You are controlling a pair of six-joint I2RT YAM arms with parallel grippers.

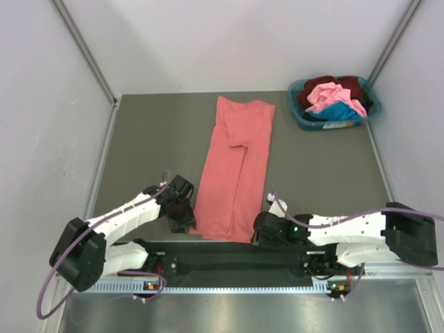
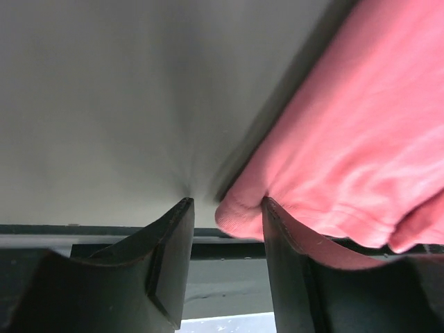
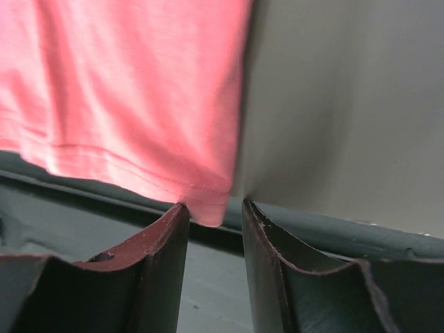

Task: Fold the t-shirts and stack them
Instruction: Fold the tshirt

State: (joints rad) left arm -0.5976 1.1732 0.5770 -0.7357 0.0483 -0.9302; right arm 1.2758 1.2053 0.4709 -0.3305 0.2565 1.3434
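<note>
Top view: salmon-red t-shirt (image 1: 236,166) folded into a long strip down the middle of the table (image 1: 146,139), hem at the near edge. At its near corners sit the left gripper (image 1: 184,215) and the right gripper (image 1: 260,229). A pile of t-shirts (image 1: 333,97), pink, maroon and blue, fills the teal basket (image 1: 300,116) at the far right.

Left wrist view: jaws parted; a hem corner lies in the gap, touching one finger (image 2: 291,277) only.

Right wrist view: jaws parted; the other hem corner hangs between them, unclamped.
</note>
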